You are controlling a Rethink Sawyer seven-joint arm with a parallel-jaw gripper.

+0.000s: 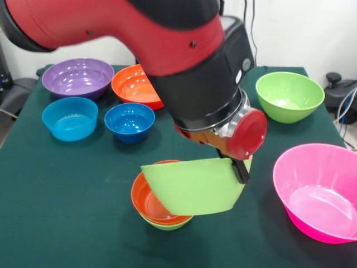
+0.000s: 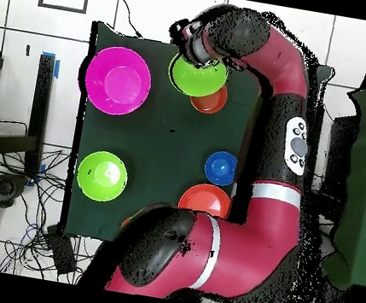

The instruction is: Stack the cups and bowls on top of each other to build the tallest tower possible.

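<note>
At the upper left of the front view sit a purple bowl [image 1: 78, 77], a light blue bowl [image 1: 70, 118], a darker blue bowl [image 1: 130, 121] and an orange bowl [image 1: 134, 86]. Low in the middle, the tower [image 1: 152, 205] shows an orange bowl nested in a small green one. The claw [image 1: 241, 167] clasps a tilted lime green bowl [image 1: 192, 187] by its rim, hanging just above and partly over the tower. At right stand another green bowl [image 1: 290, 96] and a pink bowl [image 1: 319, 190] on the green table [image 1: 67, 212].
</note>
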